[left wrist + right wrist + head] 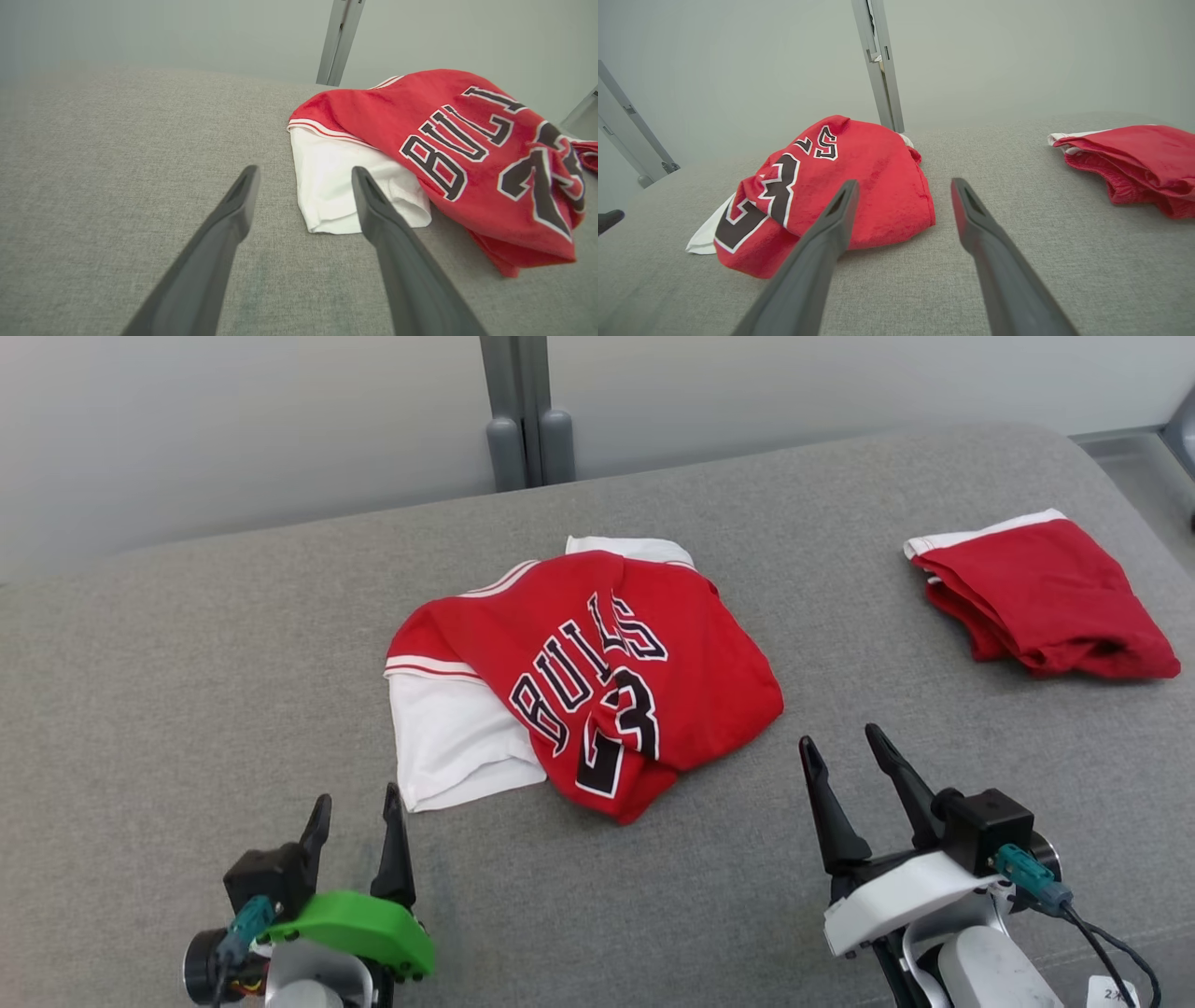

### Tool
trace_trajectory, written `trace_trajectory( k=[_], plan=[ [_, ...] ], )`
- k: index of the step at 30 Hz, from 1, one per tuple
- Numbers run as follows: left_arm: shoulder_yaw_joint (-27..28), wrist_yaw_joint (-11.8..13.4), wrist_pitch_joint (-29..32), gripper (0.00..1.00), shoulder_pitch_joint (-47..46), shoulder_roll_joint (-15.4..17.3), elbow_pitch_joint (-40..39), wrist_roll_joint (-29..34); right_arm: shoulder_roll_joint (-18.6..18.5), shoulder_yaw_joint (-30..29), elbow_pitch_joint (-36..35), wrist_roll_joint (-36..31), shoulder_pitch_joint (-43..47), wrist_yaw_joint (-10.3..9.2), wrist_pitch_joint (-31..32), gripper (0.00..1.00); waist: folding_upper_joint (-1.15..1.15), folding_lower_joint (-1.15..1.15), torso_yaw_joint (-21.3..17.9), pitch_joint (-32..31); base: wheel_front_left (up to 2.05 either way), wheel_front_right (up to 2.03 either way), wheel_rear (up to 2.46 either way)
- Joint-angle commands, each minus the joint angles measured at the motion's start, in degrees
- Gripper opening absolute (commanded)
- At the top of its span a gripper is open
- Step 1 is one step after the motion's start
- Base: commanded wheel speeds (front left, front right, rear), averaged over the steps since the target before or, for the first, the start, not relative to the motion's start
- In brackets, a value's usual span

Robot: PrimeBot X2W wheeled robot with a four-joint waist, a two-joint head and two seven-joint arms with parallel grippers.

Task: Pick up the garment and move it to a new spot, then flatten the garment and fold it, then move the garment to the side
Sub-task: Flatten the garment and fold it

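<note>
Lying ahead of both hands: jersey (597,672)

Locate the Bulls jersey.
In the head view the crumpled Bulls jersey lies on the grey cushion, ahead of and between the left claw and the right claw; the folded red garment sits apart to its right.

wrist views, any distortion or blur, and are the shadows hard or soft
Left wrist view: wide-angle stretch, grey surface hazy at its far edge, jersey lettering sharp. Right wrist view: the post leans, the fingers loom large. Head view: even light, no glare, only a faint soft shadow under the jersey.
</note>
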Motion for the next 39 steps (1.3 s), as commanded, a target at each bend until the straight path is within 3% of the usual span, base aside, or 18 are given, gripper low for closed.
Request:
trace_trajectory(
  k=[1,7,14,15,17,18,30,39],
  plan=[
    [0.1,0.1,0.5,1.0,-2.3,0.7,1.5,0.4,-0.1,0.2,-0.4,0.0,-1.0,-0.09,-0.2,1.0,0.0,0.0,-2.4,3.0,0.0,0.0,0.0],
    [-0.7,0.3,6.8,1.0,-9.0,2.0,10.2,0.6,-0.1,-0.1,-1.0,-0.1,-2.0,-0.09,-0.2,1.0,0.0,0.0,-5.0,6.1,0.0,0.0,0.0],
    [-1.3,0.6,11.4,1.0,-11.4,2.9,14.6,0.1,-0.1,0.1,-0.7,0.5,-1.8,-0.09,-0.2,1.0,0.0,0.0,-6.3,6.1,0.0,0.0,0.0],
    [-1.5,0.7,12.1,0.8,-11.5,2.9,15.2,0.1,-0.1,0.1,-0.6,0.5,-1.7,-0.09,-0.2,1.0,0.0,0.0,-6.4,5.9,0.0,0.0,0.0],
    [-1.8,0.6,12.5,0.15,-11.4,2.8,15.8,0.0,-0.1,0.1,-0.6,0.6,-1.4,-0.09,-0.2,1.0,0.0,0.0,-6.3,5.5,0.0,0.0,0.0],
    [-1.9,0.5,12.2,0.0,-11.4,2.7,15.8,0.0,-0.1,0.0,-0.7,0.6,-1.2,-0.09,-0.2,1.0,0.0,0.0,-6.2,5.3,0.0,0.0,0.0],
    [-1.2,0.8,6.4,0.0,-7.1,3.3,9.2,-1.1,-0.1,-2.1,-0.1,-1.0,1.3,-0.09,-0.2,1.0,0.0,0.0,0.1,0.3,0.0,0.0,0.0],
    [1.9,4.8,7.3,0.0,4.4,6.2,-4.3,-2.5,-0.1,-3.1,-0.2,-1.7,2.6,-0.09,-0.2,1.0,0.0,0.0,6.3,-1.7,0.0,0.0,0.0]
  ],
)
